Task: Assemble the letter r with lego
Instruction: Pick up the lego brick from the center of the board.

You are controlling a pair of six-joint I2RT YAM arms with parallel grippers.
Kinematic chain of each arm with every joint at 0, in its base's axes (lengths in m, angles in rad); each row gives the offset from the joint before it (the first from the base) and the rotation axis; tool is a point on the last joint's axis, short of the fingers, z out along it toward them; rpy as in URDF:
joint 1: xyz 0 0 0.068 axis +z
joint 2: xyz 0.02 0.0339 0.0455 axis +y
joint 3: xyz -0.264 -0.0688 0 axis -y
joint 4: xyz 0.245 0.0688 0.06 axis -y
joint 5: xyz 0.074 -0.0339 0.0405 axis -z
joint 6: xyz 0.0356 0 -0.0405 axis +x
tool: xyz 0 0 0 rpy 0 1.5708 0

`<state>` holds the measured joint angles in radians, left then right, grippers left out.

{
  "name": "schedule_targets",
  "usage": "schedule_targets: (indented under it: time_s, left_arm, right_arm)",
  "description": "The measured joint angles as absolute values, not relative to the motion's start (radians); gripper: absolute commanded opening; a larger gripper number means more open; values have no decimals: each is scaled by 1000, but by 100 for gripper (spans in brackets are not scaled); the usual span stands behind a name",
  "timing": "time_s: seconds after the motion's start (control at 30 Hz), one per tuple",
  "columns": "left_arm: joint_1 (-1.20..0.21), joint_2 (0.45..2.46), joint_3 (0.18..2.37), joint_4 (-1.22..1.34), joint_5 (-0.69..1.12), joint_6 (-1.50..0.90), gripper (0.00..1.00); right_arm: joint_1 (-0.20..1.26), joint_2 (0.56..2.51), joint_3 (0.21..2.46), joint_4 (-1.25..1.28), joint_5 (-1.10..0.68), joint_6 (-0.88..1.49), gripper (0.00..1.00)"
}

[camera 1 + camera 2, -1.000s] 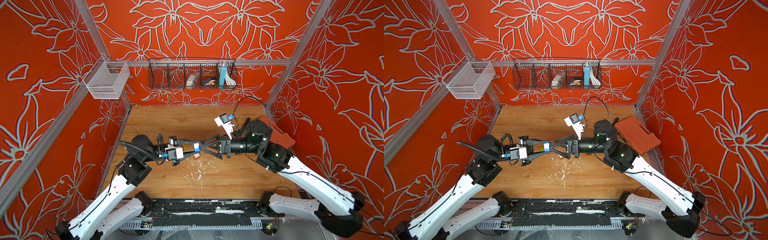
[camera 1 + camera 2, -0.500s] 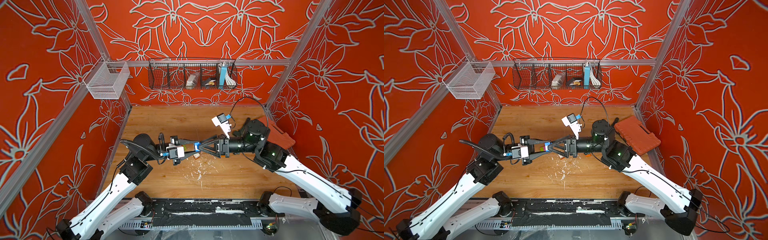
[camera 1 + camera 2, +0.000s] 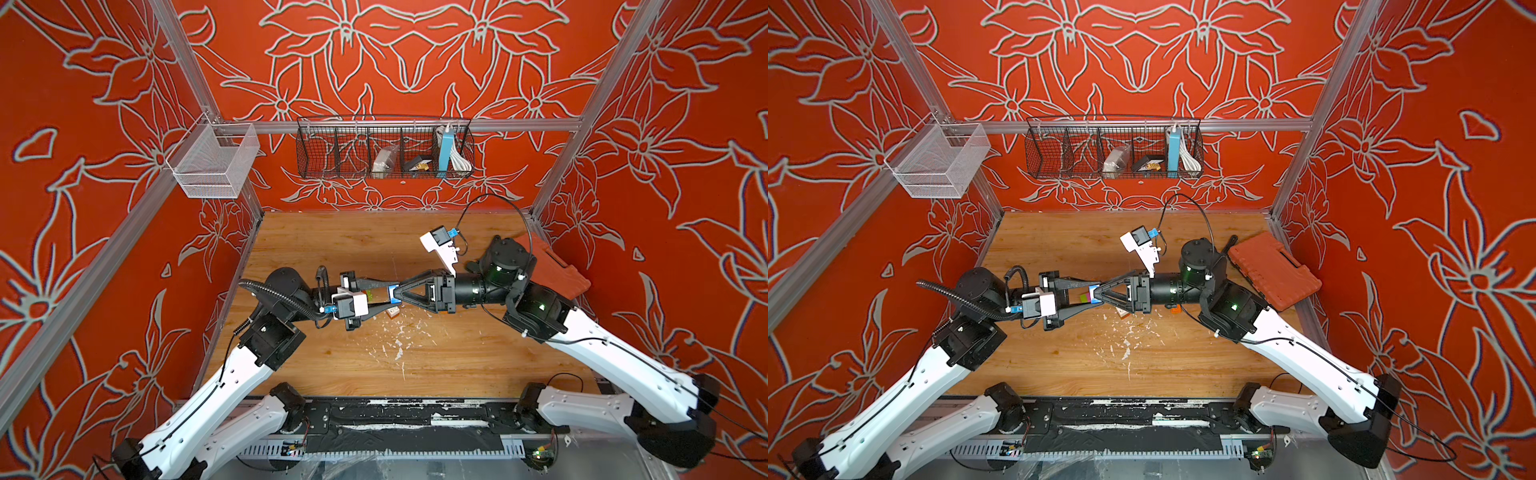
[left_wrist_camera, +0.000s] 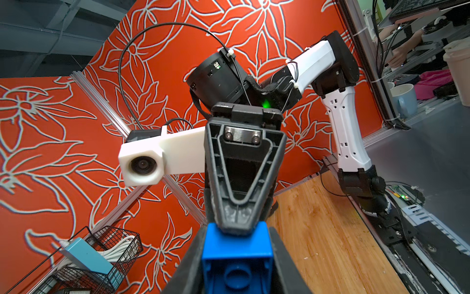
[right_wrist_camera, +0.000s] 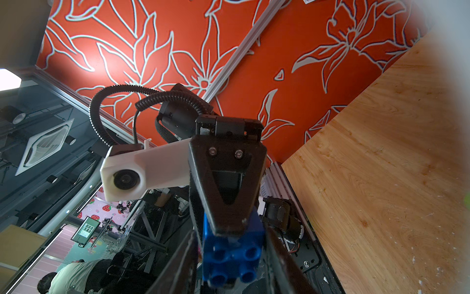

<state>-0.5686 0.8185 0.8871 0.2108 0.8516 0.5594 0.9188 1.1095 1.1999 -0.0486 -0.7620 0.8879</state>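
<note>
Mid-air above the wooden table (image 3: 415, 365), left gripper (image 3: 388, 295) pinching a blue brick (image 4: 236, 252), right gripper (image 3: 397, 293) facing it tip to tip, fingers (image 5: 279, 262) closing crosswise on the same brick.

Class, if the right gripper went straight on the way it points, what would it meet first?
The blue brick, held by the left gripper. The right gripper looks to be right at it; whether they touch is unclear.

Right gripper (image 3: 397, 292) narrowed around blue brick (image 4: 236, 252) (having advanced)
</note>
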Motion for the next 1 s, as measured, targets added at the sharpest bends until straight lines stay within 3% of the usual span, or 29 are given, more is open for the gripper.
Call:
schedule_targets:
  time_s: [0.37, 0.47, 0.53, 0.57, 0.8, 1.0]
  left_arm:
    - [-569, 820, 887, 225, 859, 567, 0]
    - [-569, 822, 887, 226, 858, 561, 34]
    - [-569, 826, 887, 221, 854, 540, 88]
    - [-569, 827, 888, 215, 845, 515, 99]
    - [-569, 800, 869, 125, 710, 281, 99]
    - [-569, 749, 821, -67, 371, -33, 99]
  right_arm:
    - [921, 1113, 1200, -44, -764, 915, 22]
    - [923, 1108, 1200, -54, -753, 904, 11]
    - [926, 1097, 1202, -84, -722, 875, 6]
    - [927, 1087, 1202, -111, -695, 852, 4]
    - [929, 1019, 1267, -415, -378, 680, 0]
    - [929, 1129, 1363, -749, -86, 603, 0]
